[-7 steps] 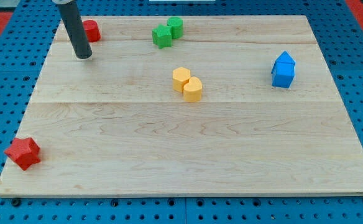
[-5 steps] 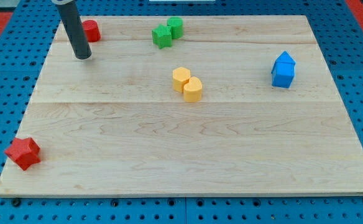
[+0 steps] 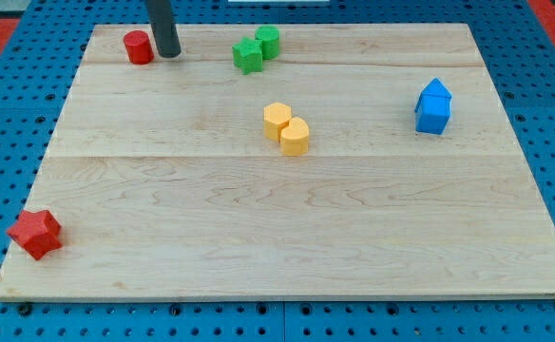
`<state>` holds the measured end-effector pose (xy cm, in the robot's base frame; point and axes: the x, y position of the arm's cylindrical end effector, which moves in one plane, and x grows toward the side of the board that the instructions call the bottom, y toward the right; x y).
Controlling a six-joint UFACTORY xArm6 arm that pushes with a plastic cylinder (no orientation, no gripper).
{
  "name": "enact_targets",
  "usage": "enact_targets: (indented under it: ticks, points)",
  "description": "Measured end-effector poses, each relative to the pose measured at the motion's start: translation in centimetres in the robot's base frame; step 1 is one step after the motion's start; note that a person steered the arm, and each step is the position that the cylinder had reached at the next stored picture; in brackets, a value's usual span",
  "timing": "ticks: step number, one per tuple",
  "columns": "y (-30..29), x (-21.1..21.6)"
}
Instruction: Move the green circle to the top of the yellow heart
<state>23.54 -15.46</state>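
Note:
The green circle [image 3: 269, 41] sits near the view's top, touching a green star [image 3: 248, 55] at its lower left. The yellow heart [image 3: 296, 136] lies mid-board, touching a yellow hexagon [image 3: 277, 119] at its upper left. My tip [image 3: 168, 53] stands near the top edge, just right of a red cylinder [image 3: 139, 47] and well left of the green star. The tip touches no block that I can tell.
Two blue blocks [image 3: 433, 106] sit pressed together at the view's right. A red star [image 3: 35, 234] lies at the bottom left corner of the wooden board [image 3: 287, 237]. A blue pegboard surrounds the board.
My tip has moved back and to the right, from left of the red cylinder to its right side. The blocks have not moved.

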Motion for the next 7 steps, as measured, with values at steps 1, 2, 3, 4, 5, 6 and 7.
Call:
enact_targets:
  ticks: [1, 2, 3, 4, 5, 6, 7]
  points:
    - [0.1, -0.8]
    - [0.0, -1.1]
    - [1.9, -4.4]
    - [6.1, -4.3]
    - [10.8, -3.4]
    - [14.6, -2.8]
    - [16.7, 0.8]
